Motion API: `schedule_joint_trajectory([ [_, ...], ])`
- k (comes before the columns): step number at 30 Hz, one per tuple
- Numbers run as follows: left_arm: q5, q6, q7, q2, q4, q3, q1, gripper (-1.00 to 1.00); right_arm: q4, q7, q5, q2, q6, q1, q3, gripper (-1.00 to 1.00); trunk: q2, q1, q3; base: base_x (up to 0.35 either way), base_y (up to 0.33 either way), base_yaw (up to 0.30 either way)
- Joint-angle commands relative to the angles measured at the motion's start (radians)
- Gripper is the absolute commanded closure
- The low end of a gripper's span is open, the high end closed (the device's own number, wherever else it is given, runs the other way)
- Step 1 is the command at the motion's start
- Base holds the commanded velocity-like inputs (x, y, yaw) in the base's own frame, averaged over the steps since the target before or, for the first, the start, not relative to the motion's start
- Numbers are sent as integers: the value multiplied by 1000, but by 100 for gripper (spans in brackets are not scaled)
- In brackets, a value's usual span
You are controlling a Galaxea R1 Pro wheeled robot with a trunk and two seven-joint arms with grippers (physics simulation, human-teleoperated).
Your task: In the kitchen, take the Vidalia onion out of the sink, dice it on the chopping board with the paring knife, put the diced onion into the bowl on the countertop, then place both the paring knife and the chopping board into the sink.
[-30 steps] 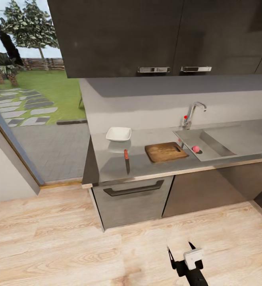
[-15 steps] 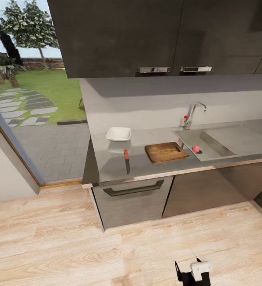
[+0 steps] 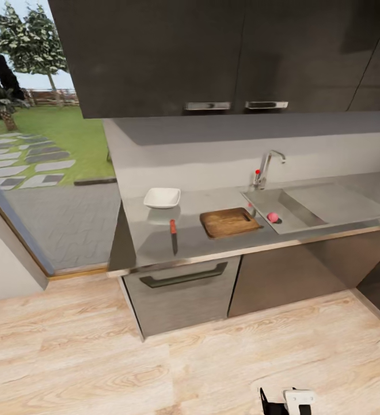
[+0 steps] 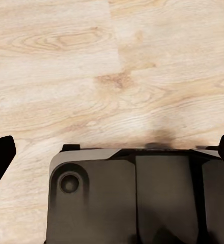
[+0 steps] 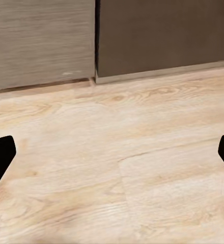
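Right gripper (image 3: 282, 403) low over floor (image 3: 98, 357), apparently spread.

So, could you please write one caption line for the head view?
Kitchen countertop with bowl, paring knife, chopping board, and Vidalia onion in the sink.

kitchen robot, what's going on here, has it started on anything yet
Nothing is being handled yet. The robot stands back on the wooden floor, facing the countertop. The Vidalia onion lies in the sink. The chopping board lies beside the sink, the paring knife to its left, the white bowl behind the knife. Both wrist views show jaws spread wide over bare floor, holding nothing. The right gripper hangs low.
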Motion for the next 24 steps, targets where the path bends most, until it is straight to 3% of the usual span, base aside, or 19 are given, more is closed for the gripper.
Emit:
schedule_joint_trajectory([
  [1,1,4,-3,-1,-2,2,0,-100,2,-6,-10,1,-7,-2,8,-100,-2,1,-2,0,-284,-4],
  [11,1,-12,-2,-1,5,2,0,-100,25,-6,-9,12,-7,-2,9,-100,-2,1,-1,0,-300,4],
  [24,1,-16,-1,-1,6,2,0,-100,38,-6,-9,30,-7,-2,8,-100,-2,1,-1,0,-306,90],
])
